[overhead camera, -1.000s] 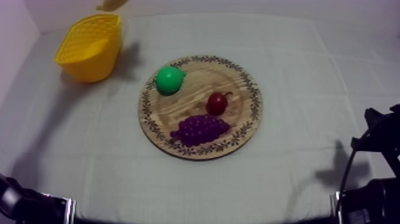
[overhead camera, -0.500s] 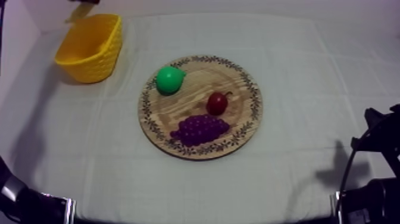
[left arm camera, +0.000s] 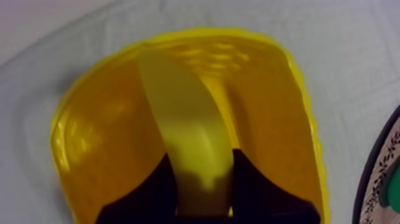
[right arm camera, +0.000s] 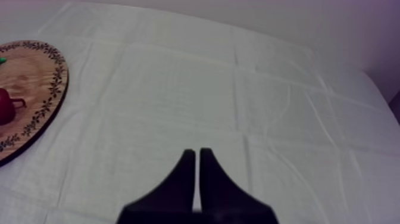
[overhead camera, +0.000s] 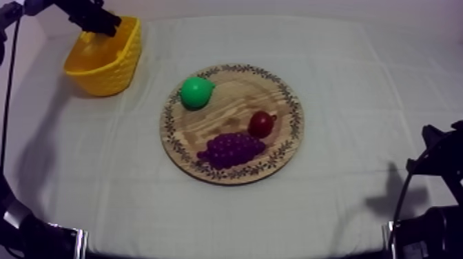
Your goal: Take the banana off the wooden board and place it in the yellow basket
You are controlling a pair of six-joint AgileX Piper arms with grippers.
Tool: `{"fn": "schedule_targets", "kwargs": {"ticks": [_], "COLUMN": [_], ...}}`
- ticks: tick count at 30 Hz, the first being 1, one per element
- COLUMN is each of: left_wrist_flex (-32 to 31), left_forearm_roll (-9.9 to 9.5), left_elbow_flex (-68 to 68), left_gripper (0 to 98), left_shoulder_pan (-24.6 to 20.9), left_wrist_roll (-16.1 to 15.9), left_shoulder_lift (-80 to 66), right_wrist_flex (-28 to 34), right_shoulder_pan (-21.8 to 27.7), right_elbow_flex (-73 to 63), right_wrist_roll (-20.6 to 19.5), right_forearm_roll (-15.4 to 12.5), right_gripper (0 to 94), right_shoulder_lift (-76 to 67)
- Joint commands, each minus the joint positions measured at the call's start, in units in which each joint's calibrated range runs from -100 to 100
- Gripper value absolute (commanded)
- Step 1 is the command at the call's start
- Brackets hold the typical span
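The left gripper [left arm camera: 202,156] is clamped on the banana [left arm camera: 181,113], with its two black fingers [left arm camera: 156,189] pressed against either side of the fruit's near end. From that grip the banana runs straight out ahead of the fingers, its long axis in line with the gripper. It bends gently toward its far tip, which points at the far wall of the yellow basket [left arm camera: 101,125]. Gripper and banana hang over the basket's open mouth, the fruit lying within the outline of the rim. Whether it touches the bottom cannot be told.

The banana is smooth, matte and pale yellow. The basket is a deeper yellow, oval, with a dimpled, woven-looking wall.

Off to the gripper's side, past the basket, lies the round wooden board [overhead camera: 207,127], of grained wood with a dark leafy pattern round its rim. On it lie a glossy green pear [overhead camera: 196,92], a small red fruit [overhead camera: 262,124] and, just beside that, a knobbly purple bunch of grapes [overhead camera: 233,149].

The right gripper [right arm camera: 195,155] is closed on nothing, its fingers together as a narrow wedge over bare grey-white cloth [right arm camera: 238,89], with the board well off to its side.
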Motion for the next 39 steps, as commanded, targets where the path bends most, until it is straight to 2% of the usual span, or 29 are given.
{"fn": "schedule_targets", "kwargs": {"ticks": [1,9,20,27,36,39], "left_wrist_flex": [-0.44,-2.92,-4.01,-4.96,-5.35,-5.24], "left_forearm_roll": [0.28,1.33,2.63,3.48,3.85,3.73], "left_elbow_flex": [0.83,4.31,5.23,6.23,6.53,6.43], "left_gripper": [14.8,16.1,36.7,44.2,43.9,37.2], "left_shoulder_pan": [-0.05,-0.24,-0.06,-0.28,-0.41,-0.42], "left_wrist_roll": [-0.22,-1.06,-2.36,-3.18,-3.52,-3.30], "left_shoulder_lift": [0.20,1.15,1.19,1.32,0.43,-0.88], "right_wrist_flex": [0.00,0.00,0.00,0.00,0.00,0.00], "right_shoulder_pan": [0.02,0.02,0.02,0.02,0.02,0.02], "right_elbow_flex": [-0.03,-0.03,-0.03,-0.03,-0.03,-0.03], "right_wrist_roll": [0.01,0.01,0.01,0.01,0.01,0.01], "right_forearm_roll": [0.02,0.02,0.02,0.02,0.02,0.02], "right_gripper": [0.2,0.2,0.2,0.2,0.2,0.2], "right_shoulder_lift": [-0.02,-0.02,-0.02,-0.02,-0.02,-0.02]}}
